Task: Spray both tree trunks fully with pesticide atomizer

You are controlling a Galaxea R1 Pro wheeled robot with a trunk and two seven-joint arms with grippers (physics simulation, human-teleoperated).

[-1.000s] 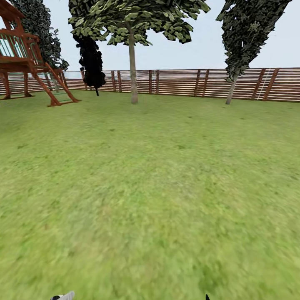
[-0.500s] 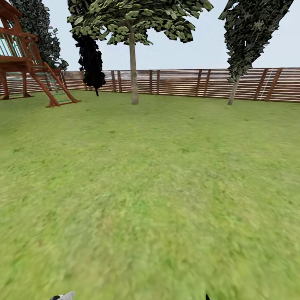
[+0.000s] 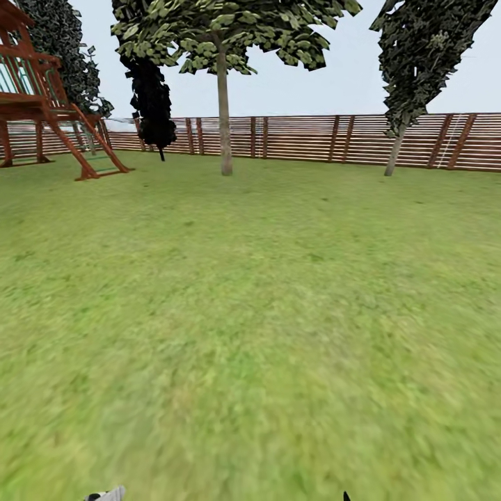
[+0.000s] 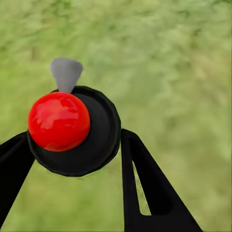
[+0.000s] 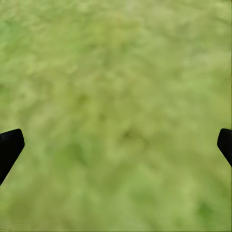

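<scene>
Atomizer (image 4: 72,128): gripped between left fingers (image 4: 150,188), red-topped, nozzle forward. Right fingers (image 5: 9,147): spread, empty, over grass. Trees (image 3: 224,104), (image 3: 417,76): upper frame, by fence (image 3: 313,139). Change: whole view drifted slightly, trees shifting right. Judgement: pickup done; robot is repositioning, spraying pending.

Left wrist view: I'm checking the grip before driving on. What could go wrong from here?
The black round bottle with a red dome and grey nozzle is pinched near the left gripper's fingertips, so it may slip. The thin pale tree trunk stands far off by the brown slatted fence; spraying from here would likely miss.
</scene>
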